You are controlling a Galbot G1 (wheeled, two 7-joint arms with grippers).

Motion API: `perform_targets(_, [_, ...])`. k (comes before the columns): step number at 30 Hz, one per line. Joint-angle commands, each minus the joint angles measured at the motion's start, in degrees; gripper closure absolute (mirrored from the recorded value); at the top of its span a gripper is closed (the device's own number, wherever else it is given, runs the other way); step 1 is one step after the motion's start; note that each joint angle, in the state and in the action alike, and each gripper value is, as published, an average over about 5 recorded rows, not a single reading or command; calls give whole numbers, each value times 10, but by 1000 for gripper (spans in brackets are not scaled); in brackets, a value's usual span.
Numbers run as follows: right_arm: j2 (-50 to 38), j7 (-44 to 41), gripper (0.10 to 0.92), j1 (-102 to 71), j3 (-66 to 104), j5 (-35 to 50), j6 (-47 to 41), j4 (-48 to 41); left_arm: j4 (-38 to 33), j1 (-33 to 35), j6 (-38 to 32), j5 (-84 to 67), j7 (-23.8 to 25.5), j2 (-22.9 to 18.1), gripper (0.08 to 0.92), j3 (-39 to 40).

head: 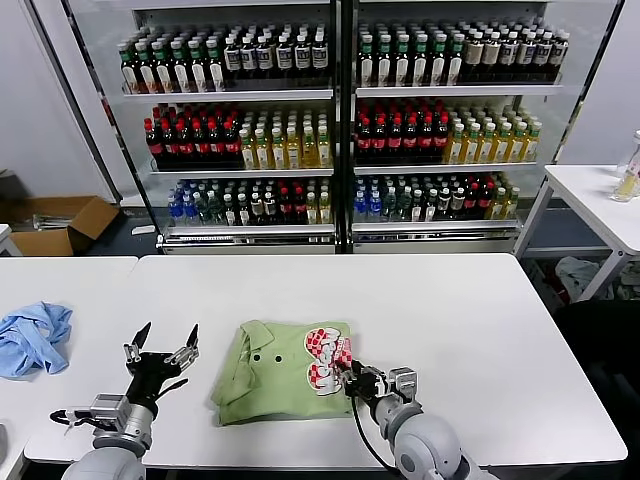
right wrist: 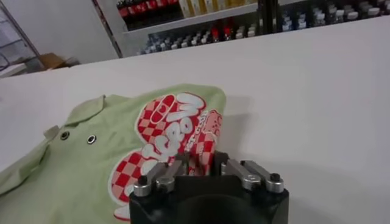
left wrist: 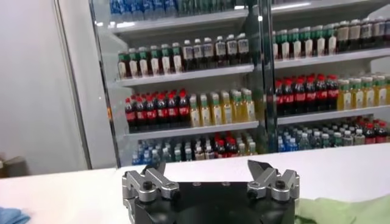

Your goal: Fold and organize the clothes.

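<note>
While the right jaws close in on cloth, status reads as follows:

right fingers (right wrist: 159,176): narrowed to a small gap on the near right edge of the polo shirt (head: 275,375), at the checkered logo (right wrist: 167,143); cloth sits between the tips, but whether the pinch is firm, cannot tell
right gripper (head: 345,378): low at the table surface, reaching over the shirt's right hem side from the near edge
left fingers (left wrist: 259,172): spread wide, holding nothing
left gripper (head: 160,350): hovers above bare table just left of the shirt, not touching it
shirt: lies partly folded on the white table (head: 480,330), centre-front, collar to the left, buttons (right wrist: 77,137) up, logo on the right part
step, my read: pinch the right edge briefly to tug it out to the right and straighten it, then let go
doing it well: catch every layer at the edge, not only the top one; tug gently, keep the cloth flat, let go once the edge lies straight; left side could pin the collar end so the stack does not drag
edges: shirt's near hem sits close to the table's front edge, so pull away from it
open room: wide bare table to the right and behind the shirt
other: blue cloth (head: 32,338) on the adjoining table at far left, well apart; drink shelves (head: 340,130) behind, out of reach
</note>
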Motion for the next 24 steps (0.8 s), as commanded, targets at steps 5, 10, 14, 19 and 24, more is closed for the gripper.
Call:
perform_targets(5, [-41, 8, 847, 46, 66, -30, -9, 73, 26, -6, -45, 14, 8, 6, 177, 0])
perform_targets(10, [-84, -19, 919, 17, 111, -43, -11, 66, 40, -10, -86, 38, 22, 2, 177, 14])
perform_targets(14, [-91, -36, 919, -4, 124, -66, -10, 34, 48, -14, -114, 61, 30, -2, 177, 27])
perform_targets(19, [-75, -44, 919, -16, 119, -97, -4, 8, 49, -15, -128, 80, 35, -7, 177, 45])
perform_targets(24, [-76, -58, 887, -34, 128, -115, 15, 33, 44, -16, -145, 113, 34, -9, 177, 49])
